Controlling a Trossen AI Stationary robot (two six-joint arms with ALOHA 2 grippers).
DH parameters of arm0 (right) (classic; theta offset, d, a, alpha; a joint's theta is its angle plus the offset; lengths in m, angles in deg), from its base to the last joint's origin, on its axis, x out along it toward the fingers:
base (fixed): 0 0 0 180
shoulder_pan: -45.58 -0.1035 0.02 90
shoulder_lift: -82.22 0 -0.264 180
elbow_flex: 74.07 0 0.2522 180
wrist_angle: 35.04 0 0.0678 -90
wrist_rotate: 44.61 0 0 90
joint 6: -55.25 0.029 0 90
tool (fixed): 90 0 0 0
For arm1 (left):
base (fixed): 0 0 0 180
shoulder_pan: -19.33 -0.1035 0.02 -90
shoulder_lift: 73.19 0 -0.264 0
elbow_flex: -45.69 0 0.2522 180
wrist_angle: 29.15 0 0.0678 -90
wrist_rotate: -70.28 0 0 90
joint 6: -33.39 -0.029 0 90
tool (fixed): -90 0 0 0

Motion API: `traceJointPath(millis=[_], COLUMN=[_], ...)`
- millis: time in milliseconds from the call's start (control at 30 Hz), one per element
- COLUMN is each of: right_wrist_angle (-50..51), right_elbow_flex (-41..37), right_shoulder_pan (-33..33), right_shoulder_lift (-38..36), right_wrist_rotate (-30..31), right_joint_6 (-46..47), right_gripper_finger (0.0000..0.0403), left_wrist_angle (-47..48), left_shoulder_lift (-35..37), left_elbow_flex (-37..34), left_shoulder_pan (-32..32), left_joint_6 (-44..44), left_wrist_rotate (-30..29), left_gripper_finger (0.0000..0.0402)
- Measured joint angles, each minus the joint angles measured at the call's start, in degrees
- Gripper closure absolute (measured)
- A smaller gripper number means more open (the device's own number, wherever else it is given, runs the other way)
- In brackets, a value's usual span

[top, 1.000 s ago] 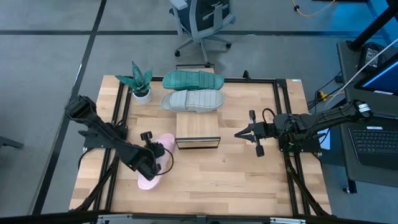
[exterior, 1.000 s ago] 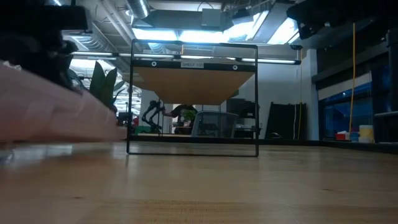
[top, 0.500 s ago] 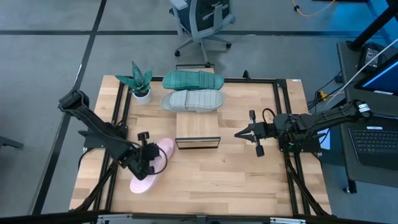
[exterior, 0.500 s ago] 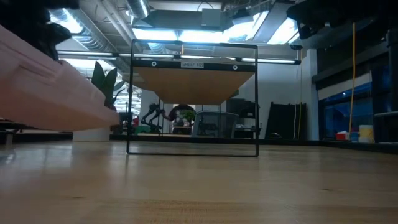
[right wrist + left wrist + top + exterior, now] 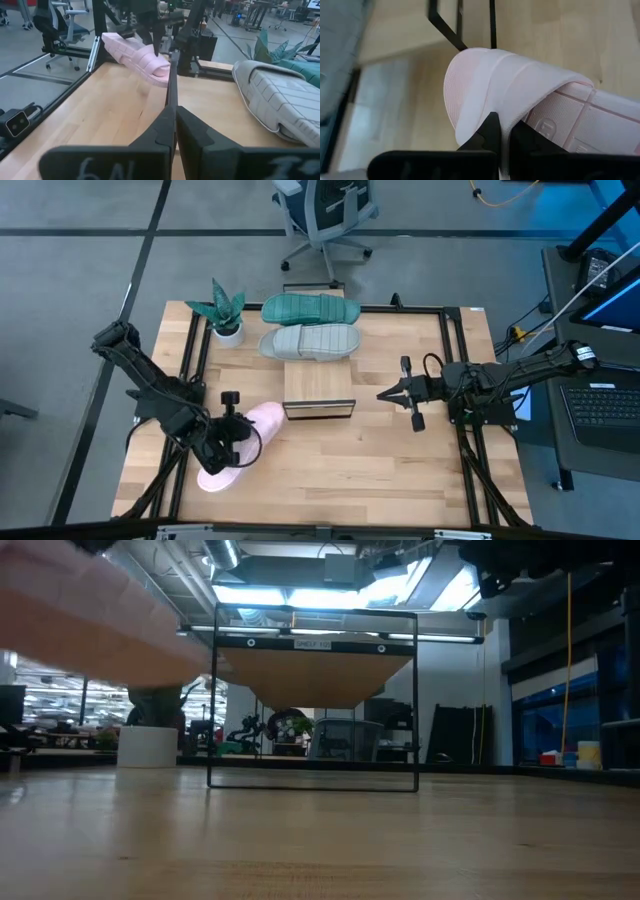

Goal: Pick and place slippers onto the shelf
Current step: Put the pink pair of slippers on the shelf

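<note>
The pale pink slipper (image 5: 228, 452) hangs in the air over the table's near left part; it shows as a blur in the low view (image 5: 95, 620) and beyond my right fingers in the right wrist view (image 5: 134, 50). My left gripper (image 5: 240, 432) is shut on it. The teal slipper (image 5: 310, 308) and the grey slipper (image 5: 310, 340) lie sole down side by side on the far part of the shelf (image 5: 318, 385). My right gripper (image 5: 385, 394) waits shut, right of the shelf, touching nothing. My left gripper pinches the pink slipper's strap at its edge (image 5: 487, 107), with one finger (image 5: 489, 132) on the strap's outer side and the other (image 5: 525, 137) under it, against the footbed. The fingers come from above. The slipper is lifted clear of the table and tilted.
A small potted plant (image 5: 225, 312) stands at the far left corner, beside the teal slipper. Black frame rails (image 5: 190, 370) run along the table's left and right sides. An office chair (image 5: 325, 215) stands beyond the far edge. Bare wood lies between the shelf and the near edge.
My left gripper has risen with the pink slipper. The slipper has come off the table and climbed in the low view. Its free end has swung toward the table's left edge, so it lies more slantwise than before.
</note>
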Motion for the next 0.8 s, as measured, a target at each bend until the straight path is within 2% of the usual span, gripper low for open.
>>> traceJointPath(millis=[267,400,500,633,800], right_wrist_angle=[-0.3,-0.2,-0.2,-0.2,-0.5], right_elbow_flex=[0.0,0.0,0.0,0.0,0.0], right_shoulder_pan=[0.0,0.0,0.0,0.0,0.0], right_shoulder_lift=[0.0,0.0,0.0,0.0,0.0], right_wrist_rotate=[0.0,0.0,0.0,0.0,0.0], right_joint_6=[0.0,-0.1,-0.2,-0.3,1.4], right_gripper_finger=[0.0382,0.0382,0.0382,0.0382,0.0382], left_wrist_angle=[4.2,5.4,6.2,7.5,8.3], left_shoulder_lift=[0.0,0.1,0.0,0.1,0.1], left_elbow_flex=[9.0,12.4,14.4,16.5,19.5], left_shoulder_pan=[1.3,2.8,3.7,3.2,-0.3], left_joint_6=[-6.4,-6.2,-8.2,-15.3,-24.9], left_wrist_rotate=[-1.3,0.4,-0.9,-3.6,-3.3], left_gripper_finger=[0.0399,0.0399,0.0399,0.0399,0.0399])
